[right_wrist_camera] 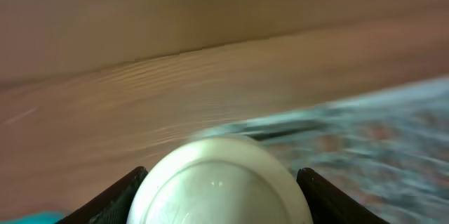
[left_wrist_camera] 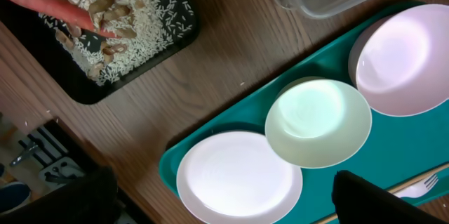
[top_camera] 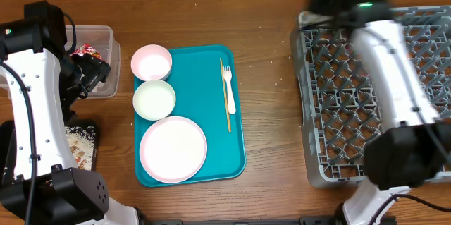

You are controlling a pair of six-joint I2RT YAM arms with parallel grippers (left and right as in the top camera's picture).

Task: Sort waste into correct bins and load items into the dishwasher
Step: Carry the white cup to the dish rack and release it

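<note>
Waste sits at the far left: a red wrapper (top_camera: pixel 87 50) lies inside the clear tub (top_camera: pixel 104 41) at the far-left corner of the table (top_camera: pixel 268 13), and nearer the robot the black tray (left_wrist_camera: pixel 151 52) holds scattered rice (left_wrist_camera: pixel 133 13), some brownish scraps and a carrot (left_wrist_camera: pixel 45 1). In the left wrist view the carrot's long axis runs from upper left to lower right, its thin tip pointing toward the middle of the tray. The left gripper (left_wrist_camera: pixel 221 185) hangs above the table between these bins and the teal tray (top_camera: pixel 211 63), its fingers (left_wrist_camera: pixel 379 199) spread wide with nothing between them. On the teal tray the dishes line up along its left side from far to near: a pink-tinged bowl (top_camera: pixel 151 63), a greenish bowl (top_camera: pixel 154 99) touching it, then the plate (top_camera: pixel 173 149). Toward the tray's right side lies the fork (top_camera: pixel 227 84), its long axis running far to near, tines at the far end, with a thin tan stick (top_camera: pixel 227 112) just beside it and parallel. At the right stands the dish rack (top_camera: pixel 331 98). Above its far-left corner the right gripper (right_wrist_camera: pixel 223 178) is clamped on the white cup (right_wrist_camera: pixel 221 182), a finger on each side. The cup shows only a rounded white surface, so which way its mouth points cannot be told.
</note>
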